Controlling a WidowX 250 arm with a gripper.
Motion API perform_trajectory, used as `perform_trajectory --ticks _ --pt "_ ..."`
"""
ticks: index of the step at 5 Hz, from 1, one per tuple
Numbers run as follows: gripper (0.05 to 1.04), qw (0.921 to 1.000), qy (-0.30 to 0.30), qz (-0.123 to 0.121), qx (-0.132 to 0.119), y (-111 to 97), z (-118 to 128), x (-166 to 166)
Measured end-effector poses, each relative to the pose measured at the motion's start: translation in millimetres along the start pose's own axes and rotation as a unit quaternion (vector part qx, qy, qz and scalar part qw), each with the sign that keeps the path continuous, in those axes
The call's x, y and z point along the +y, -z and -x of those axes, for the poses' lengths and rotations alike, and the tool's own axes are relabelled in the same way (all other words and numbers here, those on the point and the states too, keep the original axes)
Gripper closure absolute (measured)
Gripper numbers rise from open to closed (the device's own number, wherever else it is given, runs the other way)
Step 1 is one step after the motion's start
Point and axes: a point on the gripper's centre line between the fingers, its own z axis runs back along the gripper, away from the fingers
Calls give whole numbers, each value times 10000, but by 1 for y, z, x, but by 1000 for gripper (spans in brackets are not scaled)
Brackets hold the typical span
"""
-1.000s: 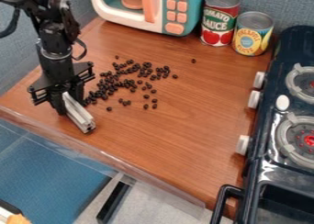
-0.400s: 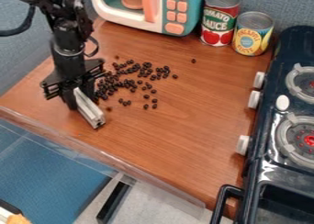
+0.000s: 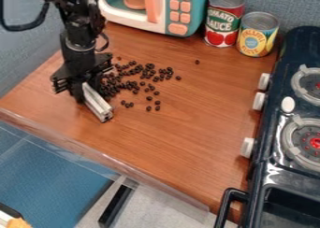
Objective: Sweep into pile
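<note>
While the pincer (image 3: pixel 87 88) stands low over the surface (image 3: pixel 181 143), closed on one end of a pale bar (image 3: pixel 98 103), the main risk in the camera view is beans slipping past that bar. Most of the beans (image 3: pixel 130 85) lie in a loose scatter on the stove side of the pincer, the closest right beside it. The bar slants out from the pincer toward the surface's near edge, well short of the scatter's full spread; a straight push would likely miss the outliers. One stray bean (image 3: pixel 197 62) sits well apart, beyond the scatter from the pincer. Other hazards, as judged: too hard a shove could roll beans toward the stove (image 3: pixel 265 131); a bar held by one end may twist; if tipped or lifted, it could ride over them.
</note>
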Motion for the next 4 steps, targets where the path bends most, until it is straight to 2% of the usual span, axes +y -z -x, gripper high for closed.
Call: perform_trajectory --ticks 2,4 --pt "704 9996 264 97 -68 -3 22 -22" --pt "704 9991 406 12 69 -5 41 -39"
